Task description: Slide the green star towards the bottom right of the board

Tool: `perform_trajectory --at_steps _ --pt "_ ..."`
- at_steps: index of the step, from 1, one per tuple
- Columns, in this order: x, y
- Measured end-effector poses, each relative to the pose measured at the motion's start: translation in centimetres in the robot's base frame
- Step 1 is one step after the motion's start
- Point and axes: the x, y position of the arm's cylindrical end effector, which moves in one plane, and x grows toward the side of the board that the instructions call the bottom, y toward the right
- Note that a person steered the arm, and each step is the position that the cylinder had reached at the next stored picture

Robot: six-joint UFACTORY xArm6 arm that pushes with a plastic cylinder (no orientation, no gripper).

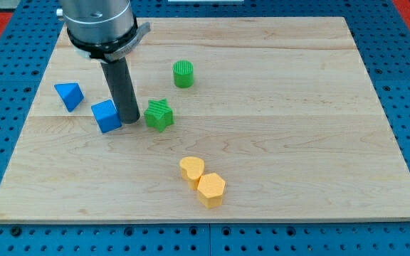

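Observation:
The green star (159, 114) lies on the wooden board (297, 107), left of centre. My tip (130, 119) rests on the board just left of the star, in the narrow space between it and a blue cube (106, 116). The tip stands very close to both; I cannot tell if it touches either. The dark rod rises from the tip to the arm's grey housing (98, 21) at the view's top left.
A blue triangular block (69, 94) lies at the view's left. A green cylinder (183, 74) stands above the star. A yellow heart (191, 169) and a yellow hexagon (211, 189) touch near the view's bottom centre. Blue pegboard surrounds the board.

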Motion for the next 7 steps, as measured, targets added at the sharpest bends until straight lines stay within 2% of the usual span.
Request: perform_trajectory --at_steps 1,3,7 --pt "0.3 -1.6" --pt "0.3 -8.7" --pt "0.8 -8.4"
